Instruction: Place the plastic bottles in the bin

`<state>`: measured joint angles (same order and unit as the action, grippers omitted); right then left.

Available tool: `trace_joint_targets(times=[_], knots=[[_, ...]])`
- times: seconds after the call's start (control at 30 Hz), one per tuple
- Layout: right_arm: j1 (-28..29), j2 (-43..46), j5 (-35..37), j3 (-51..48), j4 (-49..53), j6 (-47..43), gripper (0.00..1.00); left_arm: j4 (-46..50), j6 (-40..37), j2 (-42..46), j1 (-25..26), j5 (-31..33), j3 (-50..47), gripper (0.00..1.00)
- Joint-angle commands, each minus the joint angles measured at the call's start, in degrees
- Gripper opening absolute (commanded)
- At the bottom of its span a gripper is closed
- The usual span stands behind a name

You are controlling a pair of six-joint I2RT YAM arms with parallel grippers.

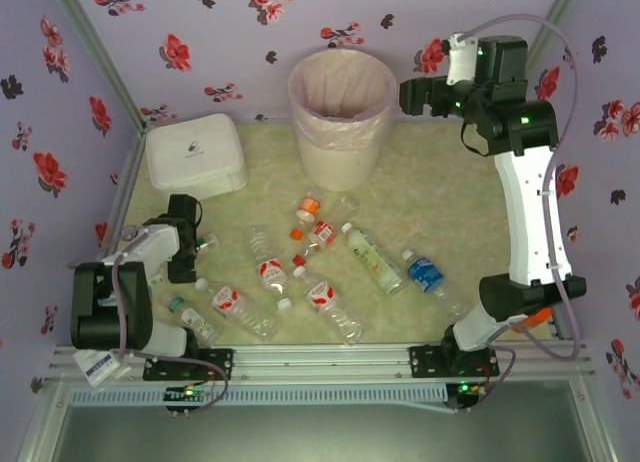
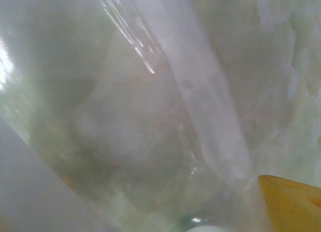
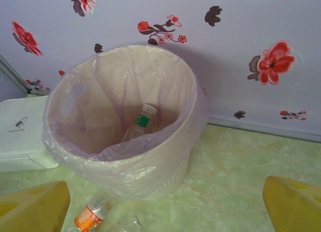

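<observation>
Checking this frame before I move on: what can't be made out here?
Left wrist view: blurred clear plastic sits against the lens; which bottle it is, unclear.
Top view: the left end effector has its jaws hidden by its own black body; grip unclear.
Right wrist view: the pale-pink round lined bin hides the lower part of the clear plastic bottle inside; count unclear.
Right wrist view: the orange-labelled bottle is cut off by the bottom edge.

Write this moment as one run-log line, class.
left gripper: low at a clear bottle, grip unclear | right gripper: open, empty, facing bin | bin: green-labelled bottle inside | table: several loose bottles
</observation>
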<state>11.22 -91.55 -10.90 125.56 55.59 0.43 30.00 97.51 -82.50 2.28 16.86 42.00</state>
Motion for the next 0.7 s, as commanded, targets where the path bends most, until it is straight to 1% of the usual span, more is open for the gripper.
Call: trace_joint_targets(times=[0.0,0.13,0.33,0.43,0.53,0.57,0.6,0.67], knots=[[-0.39,3.40,0.26,-1.73,0.25,-0.10,0.99,-1.01,-2.11,-0.90,-0.37,-1.13,2.15,0.85],[-0.41,5.17,0.11,-3.89,-0.59,1.27,0.99,1.24,-4.56,-0.89,-0.26,-1.43,3.97,0.74],[-0.41,5.85,-2.42,-4.81,-2.10,4.21,0.98,4.24,-11.26,0.21,0.91,-1.48,8.24,0.58],[-0.39,6.30,-4.57,-6.53,-3.56,6.37,0.97,5.73,-15.93,1.15,2.55,-1.66,10.97,0.53],[-0.36,7.29,-8.20,-9.60,-6.32,9.53,0.97,5.73,-25.80,2.22,6.77,-1.81,15.52,0.53],[-0.33,7.67,-10.29,-10.58,-7.31,10.73,0.97,5.06,-30.17,2.34,8.46,-2.46,17.80,0.53],[-0.33,7.79,-12.50,-11.38,-8.36,12.14,0.96,3.41,-36.52,2.43,10.08,-4.09,19.83,0.53],[-0.33,7.47,-17.09,-12.24,-10.04,14.83,0.95,0.66,-46.34,2.35,12.61,-8.63,23.22,0.52]])
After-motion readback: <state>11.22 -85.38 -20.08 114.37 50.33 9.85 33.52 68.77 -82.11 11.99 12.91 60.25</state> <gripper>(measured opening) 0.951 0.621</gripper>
